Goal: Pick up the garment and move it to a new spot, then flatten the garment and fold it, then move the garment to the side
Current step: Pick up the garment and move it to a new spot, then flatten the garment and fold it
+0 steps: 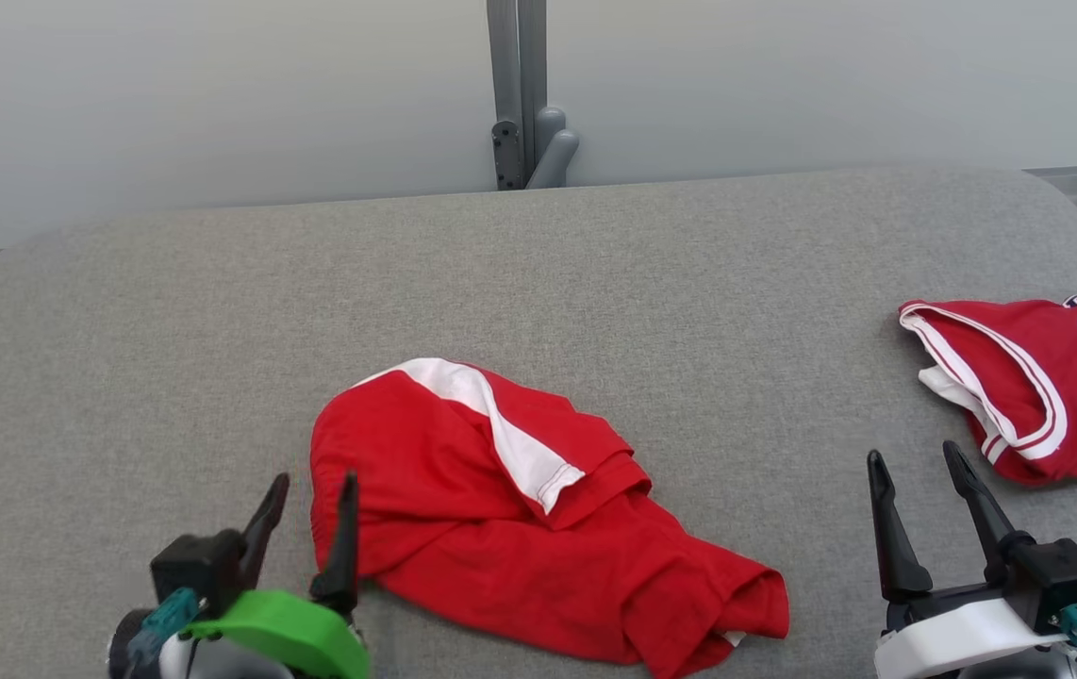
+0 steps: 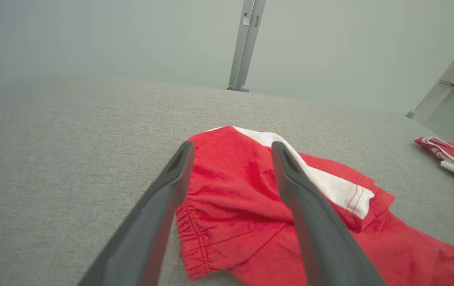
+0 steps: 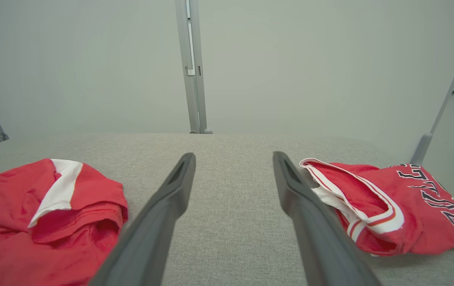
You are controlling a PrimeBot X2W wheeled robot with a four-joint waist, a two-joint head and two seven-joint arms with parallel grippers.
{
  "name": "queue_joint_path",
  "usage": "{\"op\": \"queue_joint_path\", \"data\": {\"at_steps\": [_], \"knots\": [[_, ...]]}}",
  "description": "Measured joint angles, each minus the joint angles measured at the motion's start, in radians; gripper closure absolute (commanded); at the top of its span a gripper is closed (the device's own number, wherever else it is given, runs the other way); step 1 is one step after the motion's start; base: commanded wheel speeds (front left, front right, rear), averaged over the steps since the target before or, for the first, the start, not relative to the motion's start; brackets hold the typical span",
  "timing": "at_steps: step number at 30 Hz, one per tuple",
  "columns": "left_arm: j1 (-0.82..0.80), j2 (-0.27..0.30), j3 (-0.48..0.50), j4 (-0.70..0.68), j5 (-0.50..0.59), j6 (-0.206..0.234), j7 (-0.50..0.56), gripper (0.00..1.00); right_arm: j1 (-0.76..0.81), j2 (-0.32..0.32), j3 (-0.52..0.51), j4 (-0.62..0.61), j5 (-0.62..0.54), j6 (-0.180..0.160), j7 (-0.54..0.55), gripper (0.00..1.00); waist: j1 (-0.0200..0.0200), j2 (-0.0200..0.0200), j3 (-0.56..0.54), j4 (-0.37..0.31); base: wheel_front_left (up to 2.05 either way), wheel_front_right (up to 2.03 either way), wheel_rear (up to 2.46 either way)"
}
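A grey cloth-covered tabletop [image 1: 595, 283] is stretching across the scene. At the lower left, the left fingers [image 1: 342, 538] are standing wide apart and holding nothing, one tip overlapping the left edge of the garment [image 1: 501, 547]. The garment, red shorts with a white stripe, is lying crumpled near the front middle of the tabletop, with folds piling over each other toward its right end. Further right, the right fingers [image 1: 887, 519] are also spreading wide and empty over bare cloth. Just beyond them, a red jersey [image 1: 1048, 377] with dark lettering is lying at the tabletop's right edge.

The likely trouble is a poor grasp. Because the layers are bunching, closing fingers may be catching several folds at once, so the garment would be lifting as a lump rather than opening flat. A low pinch may also be snagging the tabletop's cover. The right fingers, sitting so close to the jersey, may be grabbing the wrong red cloth.
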State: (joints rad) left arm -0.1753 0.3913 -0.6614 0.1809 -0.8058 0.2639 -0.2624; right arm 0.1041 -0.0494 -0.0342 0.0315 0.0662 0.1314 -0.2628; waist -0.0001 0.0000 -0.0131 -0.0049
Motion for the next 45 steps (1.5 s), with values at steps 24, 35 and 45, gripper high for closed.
{"op": "queue_joint_path", "data": {"at_steps": [24,35,45], "knots": [[0.394,-0.193,0.520,0.036,0.398,-0.288,0.000,0.00,0.053,0.000,-0.097,0.071,-0.059,0.000,0.000,0.00,0.0000,0.0000,-0.048,0.075,0.00,0.00,0.00],[0.380,-0.249,0.594,0.061,0.467,-0.351,0.000,0.00,0.053,0.000,-0.090,0.076,-0.058,0.000,0.000,0.00,0.0000,0.0000,-0.043,0.077,0.00,0.00,0.00],[0.089,-0.281,0.507,0.202,0.347,-0.391,0.068,0.00,0.033,0.000,-0.061,0.071,-0.063,0.000,0.000,0.00,0.0000,0.0000,-0.001,0.078,0.00,0.00,0.00]]}}
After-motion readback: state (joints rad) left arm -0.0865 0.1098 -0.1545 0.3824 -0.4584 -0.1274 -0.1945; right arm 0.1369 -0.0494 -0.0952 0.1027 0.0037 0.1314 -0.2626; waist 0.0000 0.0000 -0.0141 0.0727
